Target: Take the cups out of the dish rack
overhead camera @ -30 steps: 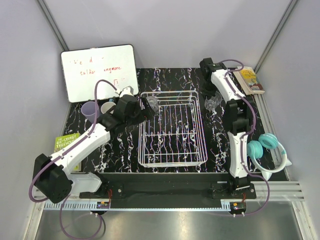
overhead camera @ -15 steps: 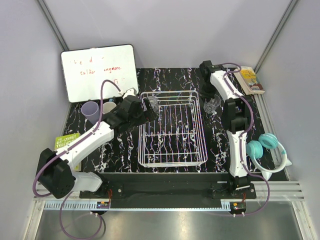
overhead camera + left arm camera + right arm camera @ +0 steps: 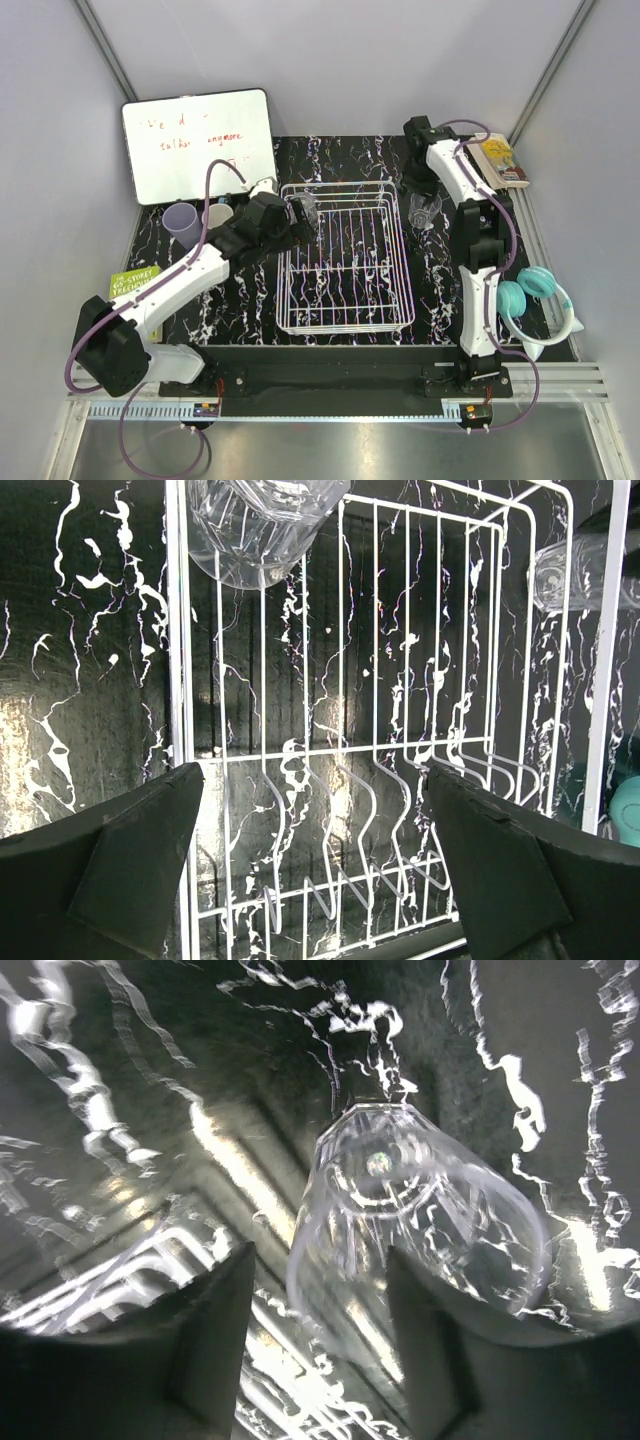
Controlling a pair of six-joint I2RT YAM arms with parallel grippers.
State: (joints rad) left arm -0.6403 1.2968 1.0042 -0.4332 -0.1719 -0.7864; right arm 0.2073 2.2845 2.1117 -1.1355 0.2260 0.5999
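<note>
Because the right wrist view was blurred, the right glass (image 3: 420, 1220) was hard to read. Its narrow faceted base lay toward the top of that view and its wide mouth toward the lower right, so its long axis ran slantwise. Whether it stood upright or leaned could not be told. It sat on the tabletop (image 3: 250, 290) between the rack (image 3: 340, 300) and the right edge, toward the far edge. The right fingers (image 3: 205, 1350) stood parted on either side of its rim wall, with dark tabletop showing between one finger and the glass. The other finger overlapped it in the blur, so contact there could not be judged.

The left glass (image 3: 262, 535) was at the rack's far-left corner, cut off by the top of the left wrist view. Only its rounded end showed, pointed toward the near edge, and which end that was could not be made out. From above it was a small clear shape just beyond the left fingers (image 3: 130, 870). These were spread wide and held nothing, with rack wires in view between them.

Near the left edge, toward the far-left corner, the tumbler (image 3: 180, 222) stood mouth up with a mug (image 3: 214, 214) just beside it. Beside them were the left arm and its cable. The rack's length ran from near edge to far edge at the tabletop's middle.
</note>
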